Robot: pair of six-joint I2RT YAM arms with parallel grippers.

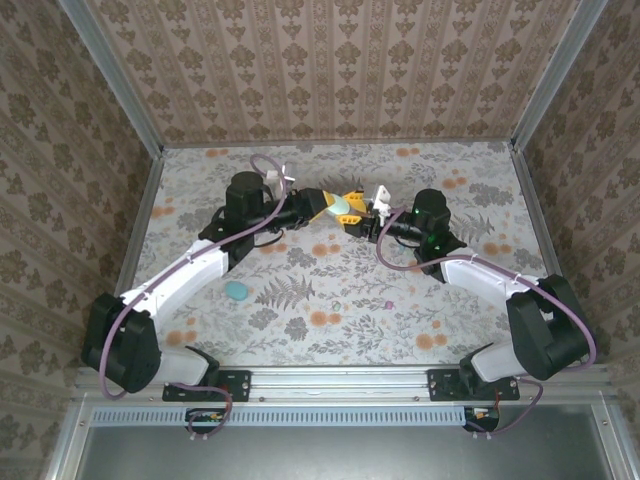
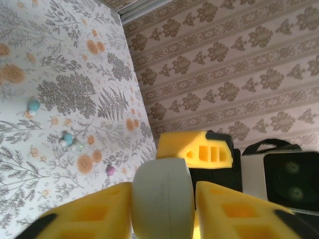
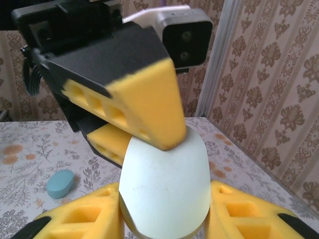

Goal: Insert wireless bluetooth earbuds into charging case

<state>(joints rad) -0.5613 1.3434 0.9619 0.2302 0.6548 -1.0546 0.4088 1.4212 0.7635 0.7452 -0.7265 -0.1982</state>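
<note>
The pale charging case (image 1: 347, 204) hangs above the back middle of the table, closed, between both grippers. In the right wrist view the case (image 3: 164, 189) fills the span between my right gripper's (image 3: 164, 195) yellow pads, which press on both its sides. In the left wrist view the case (image 2: 162, 199) rests against one pad of my left gripper (image 2: 163, 191), with a thin gap at the other pad. The two grippers (image 1: 330, 207) (image 1: 364, 209) face each other. Small coloured bits (image 2: 67, 138), perhaps the earbuds, lie on the table, too small to tell.
A teal oval piece (image 1: 238, 291) lies on the floral table (image 1: 330, 320) at the front left, also in the right wrist view (image 3: 61, 183). Tiny bits lie near the middle front (image 1: 388, 303). Patterned walls close in the back and sides.
</note>
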